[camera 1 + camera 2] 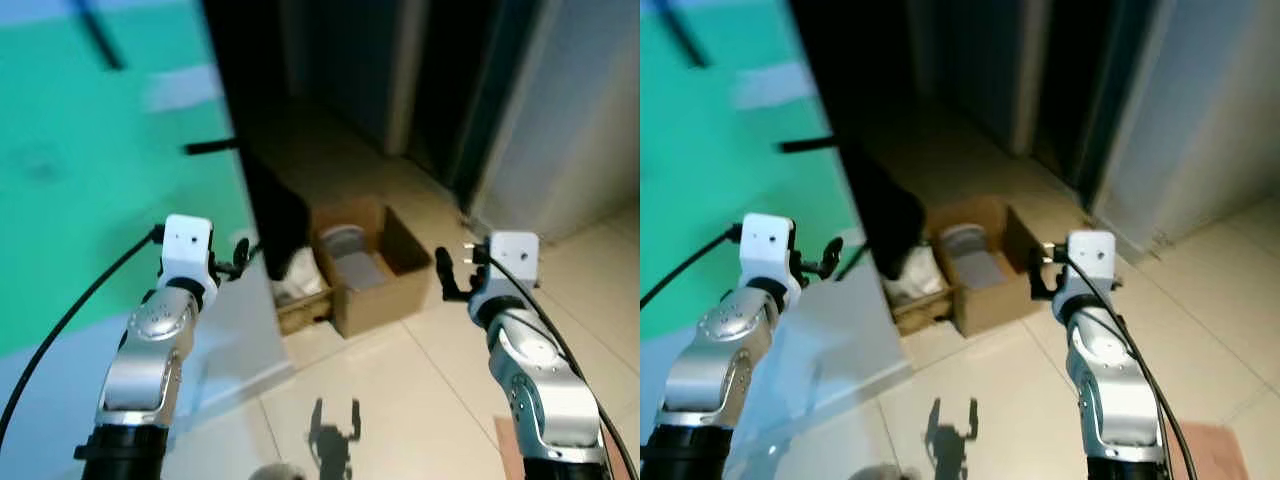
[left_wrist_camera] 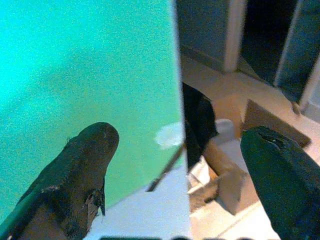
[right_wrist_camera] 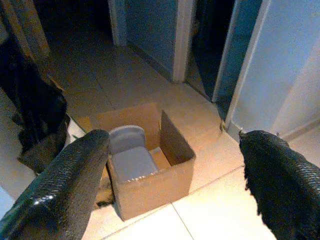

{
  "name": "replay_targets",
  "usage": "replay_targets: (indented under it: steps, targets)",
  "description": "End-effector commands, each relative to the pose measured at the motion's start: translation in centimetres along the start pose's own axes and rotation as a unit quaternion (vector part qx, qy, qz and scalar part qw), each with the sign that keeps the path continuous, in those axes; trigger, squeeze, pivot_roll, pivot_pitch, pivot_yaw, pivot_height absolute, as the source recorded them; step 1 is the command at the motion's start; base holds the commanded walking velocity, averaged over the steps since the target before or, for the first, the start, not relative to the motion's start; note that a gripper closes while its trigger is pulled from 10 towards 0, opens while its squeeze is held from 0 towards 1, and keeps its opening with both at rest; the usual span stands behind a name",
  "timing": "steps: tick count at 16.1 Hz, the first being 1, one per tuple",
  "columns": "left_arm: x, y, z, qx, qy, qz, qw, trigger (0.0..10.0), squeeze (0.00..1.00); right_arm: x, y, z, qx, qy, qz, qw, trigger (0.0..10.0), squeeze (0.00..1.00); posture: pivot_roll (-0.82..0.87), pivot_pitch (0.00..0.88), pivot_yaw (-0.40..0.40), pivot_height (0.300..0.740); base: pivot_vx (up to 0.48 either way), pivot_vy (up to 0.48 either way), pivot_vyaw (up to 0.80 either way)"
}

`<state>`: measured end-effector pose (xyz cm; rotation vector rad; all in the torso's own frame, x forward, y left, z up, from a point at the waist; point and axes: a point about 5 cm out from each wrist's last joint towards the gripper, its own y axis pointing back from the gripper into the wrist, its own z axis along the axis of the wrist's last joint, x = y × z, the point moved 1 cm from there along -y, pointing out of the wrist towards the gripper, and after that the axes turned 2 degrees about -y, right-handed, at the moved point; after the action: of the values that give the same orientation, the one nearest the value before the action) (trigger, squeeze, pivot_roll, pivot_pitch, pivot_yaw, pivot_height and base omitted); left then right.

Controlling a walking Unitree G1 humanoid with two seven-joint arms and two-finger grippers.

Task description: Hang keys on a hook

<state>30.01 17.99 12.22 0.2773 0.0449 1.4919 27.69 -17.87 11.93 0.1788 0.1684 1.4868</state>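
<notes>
Left eye view shows both silver arms raised in front of the robot, each ending in a tool with nothing between its fingers. The left tool (image 1: 238, 258) sits close beside a green wall panel (image 1: 90, 170), near the panel's outer edge; its wrist view shows the two black fingers (image 2: 75, 175) spread well apart, with the green panel behind one and open floor behind the other. A dark peg (image 1: 210, 147) sticks out from the panel above the left tool, and a second dark bar (image 1: 97, 35) crosses the panel higher up, too blurred to identify. The keys cannot be made out in any view; neither tool holds them.

The right tool (image 1: 447, 272) hovers over pale floor tiles (image 1: 420, 400), its fingers (image 3: 65, 185) also spread wide in the wrist view. Ahead of it and slightly toward the left tool stands an open cardboard box (image 3: 150, 165) with a grey container (image 3: 127, 150) inside. Just beyond the box, on the left tool's side, a dark bag or garment (image 1: 275, 225) hangs or leans at the panel's edge, above a low wooden crate (image 1: 305, 305) holding something white. Farther ahead of both tools, a dim hallway (image 3: 150, 40) runs between blue-grey walls and door frames. The shadow of a tool (image 1: 335, 435) falls on the tiles between the two arms.
</notes>
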Motion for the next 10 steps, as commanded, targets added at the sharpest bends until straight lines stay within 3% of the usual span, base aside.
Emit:
replay_targets:
  steps: [1,5,6,7,10]
  targets:
    - [0.45,0.02,1.14,-0.057,-0.022,0.028,0.998,10.0,1.00,0.45,-0.18,0.42,-0.004,-0.015,0.006,1.000,10.0,1.00,-0.14,0.000,0.044,0.740,0.000,0.000,0.80]
    - [-0.54,0.06,1.52,-0.063,-0.005,-0.015,0.998,10.0,0.98,1.01,-0.40,0.62,-0.006,-0.023,0.021,1.000,10.0,1.00,-0.14,0.000,0.042,0.740,0.000,0.000,0.80]
    - [-0.38,0.05,1.32,-0.058,-0.010,-0.011,0.998,10.0,0.31,0.81,-0.46,0.58,-0.004,-0.023,0.015,1.000,10.0,1.00,-0.14,0.000,0.039,0.740,0.000,0.000,0.80]
    - [-0.25,-0.03,1.21,-0.057,-0.014,-0.007,0.998,10.0,0.00,0.68,-0.56,0.58,-0.003,-0.023,0.011,1.000,10.0,1.00,-0.14,0.000,0.038,0.740,0.000,0.000,0.80]
    - [-0.05,-0.19,1.00,-0.058,-0.028,0.000,0.998,10.0,0.00,0.57,-0.78,0.72,-0.004,-0.023,0.012,1.000,10.0,1.00,-0.14,0.000,0.036,0.740,0.000,0.000,0.80]
